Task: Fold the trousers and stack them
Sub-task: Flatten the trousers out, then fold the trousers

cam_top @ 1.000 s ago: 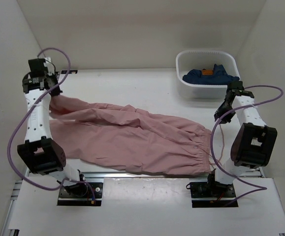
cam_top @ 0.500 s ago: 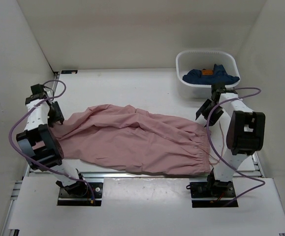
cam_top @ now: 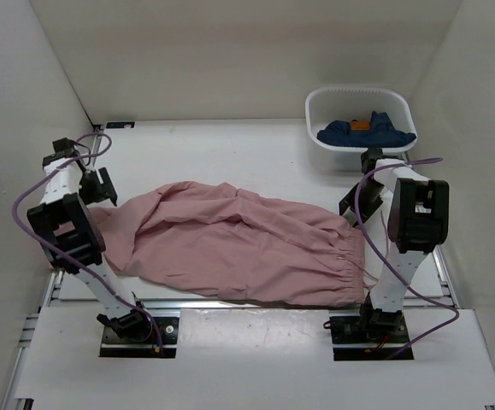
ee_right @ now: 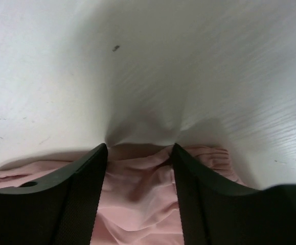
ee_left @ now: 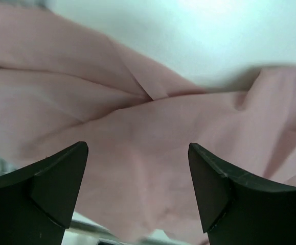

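The dusty-pink trousers [cam_top: 238, 243] lie flat across the table, legs to the left and gathered waistband [cam_top: 350, 265] to the right. My left gripper [cam_top: 100, 190] hangs just above the leg ends, open wide. In the left wrist view its gripper [ee_left: 137, 148] has only loose pink fabric [ee_left: 153, 122] below it and nothing between the fingers. My right gripper [cam_top: 350, 203] is down at the far corner of the waistband. In the right wrist view its gripper [ee_right: 139, 149] stands partly open astride a bunched fold of waistband fabric [ee_right: 137, 189], with its tips at the table.
A white basket [cam_top: 315, 107] at the back right holds a dark blue garment [cam_top: 362, 132] with an orange tag. White walls close in the left, back and right sides. The right arm's purple cable [cam_top: 362, 235] loops over the waistband end.
My left gripper has opened and let go of the leg ends, which dropped and slid right; the arm came down. My right gripper moved left and down onto the waistband corner.
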`<action>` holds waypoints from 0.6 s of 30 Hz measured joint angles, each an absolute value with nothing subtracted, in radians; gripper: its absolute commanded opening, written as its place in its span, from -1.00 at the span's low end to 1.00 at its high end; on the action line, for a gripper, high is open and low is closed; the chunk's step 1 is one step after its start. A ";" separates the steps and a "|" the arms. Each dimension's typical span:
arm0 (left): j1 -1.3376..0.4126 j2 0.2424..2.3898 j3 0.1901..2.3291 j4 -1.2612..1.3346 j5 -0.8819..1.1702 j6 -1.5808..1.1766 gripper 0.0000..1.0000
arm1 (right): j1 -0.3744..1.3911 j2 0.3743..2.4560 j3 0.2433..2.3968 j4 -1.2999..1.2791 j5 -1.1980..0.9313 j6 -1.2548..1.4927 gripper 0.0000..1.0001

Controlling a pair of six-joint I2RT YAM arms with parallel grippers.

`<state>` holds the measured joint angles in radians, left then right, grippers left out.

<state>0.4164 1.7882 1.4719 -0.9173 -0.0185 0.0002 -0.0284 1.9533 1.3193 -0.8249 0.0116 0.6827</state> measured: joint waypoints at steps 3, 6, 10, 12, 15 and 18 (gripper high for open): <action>0.424 1.882 1.481 -0.986 0.045 0.000 0.82 | -0.032 1.969 1.338 -0.854 0.009 0.679 0.16; 0.441 1.897 1.464 -1.046 0.090 0.000 0.84 | -0.031 1.969 1.340 -0.853 0.003 0.673 0.19; 0.482 1.805 1.466 -1.108 0.093 0.000 0.84 | -0.030 1.969 1.340 -0.860 0.013 0.659 -0.08; 0.498 1.741 1.466 -1.133 0.070 0.000 0.84 | -0.030 1.969 1.340 -0.867 0.017 0.647 -0.24; 0.501 1.636 1.407 -1.139 0.025 0.000 0.84 | -0.029 1.969 1.340 -0.872 0.019 0.643 -0.07; 0.498 1.541 1.243 -1.135 -0.017 0.000 0.84 | -0.026 1.969 1.340 -0.872 0.017 0.636 0.19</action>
<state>0.4976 1.5406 1.2434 -1.1351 -0.0174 0.0002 -0.0257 1.9690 1.3399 -0.8719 0.0174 0.6357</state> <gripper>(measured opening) 0.920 0.558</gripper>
